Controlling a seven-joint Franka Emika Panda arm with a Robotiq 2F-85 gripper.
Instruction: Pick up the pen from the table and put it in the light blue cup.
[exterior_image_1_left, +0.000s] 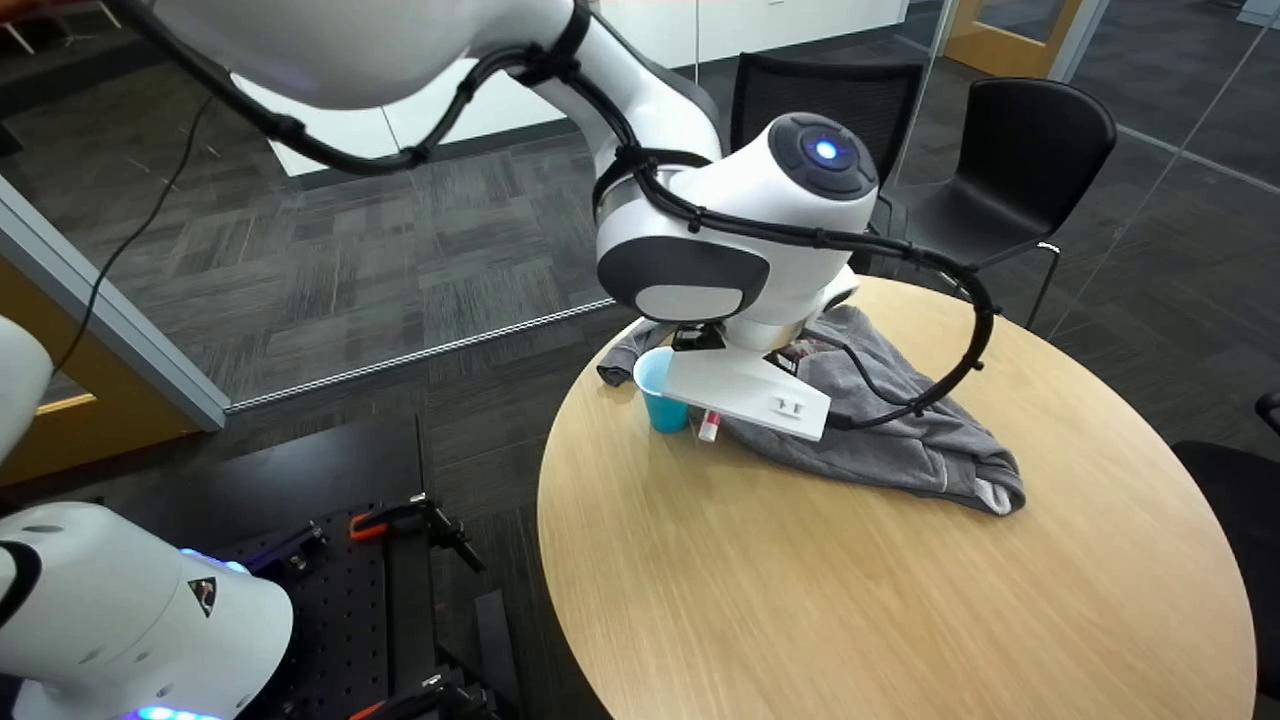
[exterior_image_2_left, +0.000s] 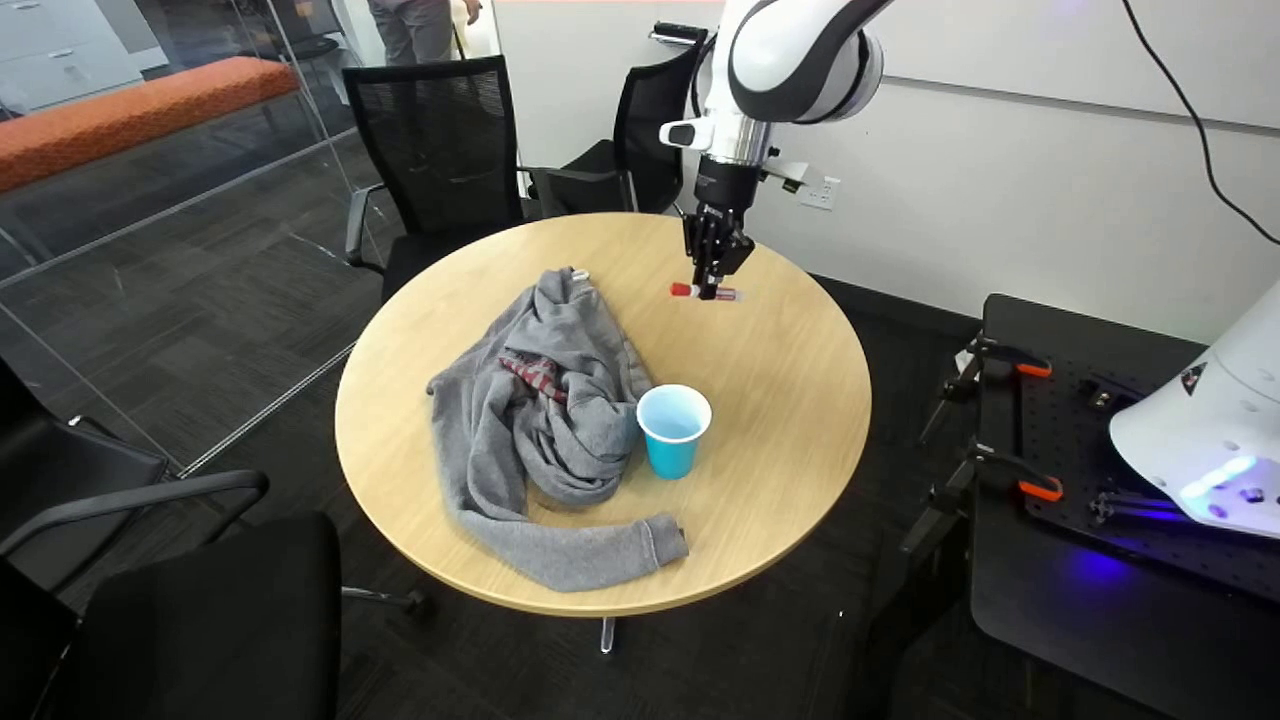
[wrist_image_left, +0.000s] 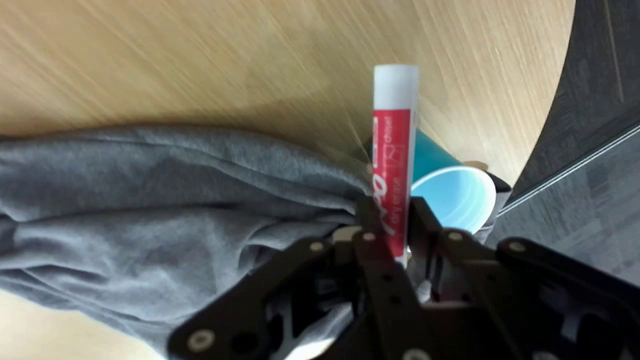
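Observation:
The pen is a red and white dry erase marker (wrist_image_left: 392, 135) with a red cap that shows in an exterior view (exterior_image_2_left: 682, 289). My gripper (wrist_image_left: 394, 215) is shut on the pen's middle and holds it roughly level above the table; the grip also shows in an exterior view (exterior_image_2_left: 708, 288). In an exterior view (exterior_image_1_left: 710, 426) only the pen's white end and part of its red body show; the fingers are hidden behind the wrist. The light blue cup (exterior_image_2_left: 672, 440) stands upright on the table, its mouth open. In the wrist view the cup (wrist_image_left: 457, 197) shows lower down, just right of the pen, partly covered by it.
A grey sweatshirt (exterior_image_2_left: 500, 470) lies crumpled on the round wooden table (exterior_image_2_left: 780, 430), close against the cup; one sleeve curls in front. Black chairs (exterior_image_1_left: 1020, 160) stand around the table. The robot's base sits on a black side table (exterior_image_2_left: 1080, 600) with clamps.

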